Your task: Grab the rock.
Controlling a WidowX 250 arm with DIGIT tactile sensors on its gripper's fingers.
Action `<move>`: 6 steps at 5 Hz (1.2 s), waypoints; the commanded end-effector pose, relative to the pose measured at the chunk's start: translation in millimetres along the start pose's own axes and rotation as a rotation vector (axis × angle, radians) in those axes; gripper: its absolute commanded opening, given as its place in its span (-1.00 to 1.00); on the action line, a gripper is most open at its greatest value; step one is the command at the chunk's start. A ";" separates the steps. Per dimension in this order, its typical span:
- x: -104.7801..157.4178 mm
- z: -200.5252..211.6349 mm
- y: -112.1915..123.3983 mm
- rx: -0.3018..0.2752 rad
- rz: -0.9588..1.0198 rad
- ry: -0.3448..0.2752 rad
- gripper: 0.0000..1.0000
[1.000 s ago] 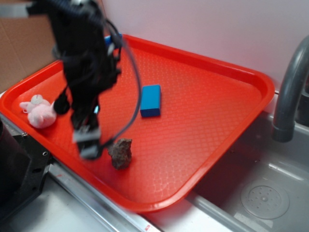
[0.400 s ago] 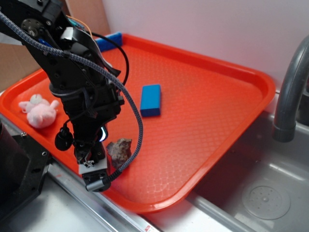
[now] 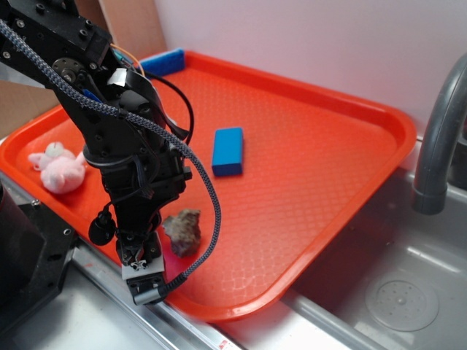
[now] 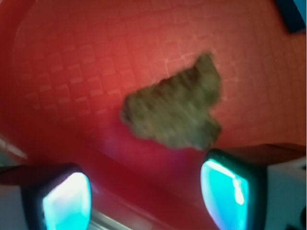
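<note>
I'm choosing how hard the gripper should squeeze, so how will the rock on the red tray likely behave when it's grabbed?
The rock looks hard and lumpy, so it probably won't give. Its jagged, uneven outline may let it twist or slip between the open gripper fingertips. It lies flat on the tray, so rolling seems unlikely, and it is probably heavy for its size.

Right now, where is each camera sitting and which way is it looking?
Exterior: sits off the robot, above and in front of the tray, looking down at it and the sink; the black arm and gripper show.
Wrist: sits on the arm just behind the gripper, looking down at the tray floor; only the two glowing fingertips show, set apart.
Both see: the rock, the tray, and the blue block.
</note>
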State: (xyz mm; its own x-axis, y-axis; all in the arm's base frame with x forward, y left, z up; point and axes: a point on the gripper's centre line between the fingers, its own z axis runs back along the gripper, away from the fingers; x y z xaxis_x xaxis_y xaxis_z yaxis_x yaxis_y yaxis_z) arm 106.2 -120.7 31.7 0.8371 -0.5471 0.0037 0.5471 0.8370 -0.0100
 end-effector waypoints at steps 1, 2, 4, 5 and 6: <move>-13.8 12.3 -2.7 0.018 0.171 -0.005 1.00; -13.8 12.3 -2.7 0.018 0.171 -0.005 1.00; -13.8 12.3 -2.7 0.018 0.171 -0.005 1.00; -1.7 18.6 7.9 0.019 0.166 -0.056 1.00; 7.3 10.1 15.4 0.013 0.169 -0.062 1.00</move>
State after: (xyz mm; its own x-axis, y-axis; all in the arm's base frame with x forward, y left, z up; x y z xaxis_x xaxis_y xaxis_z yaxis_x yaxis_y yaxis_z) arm 119.3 -103.8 35.8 0.9176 -0.3966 0.0265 0.3966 0.9180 0.0063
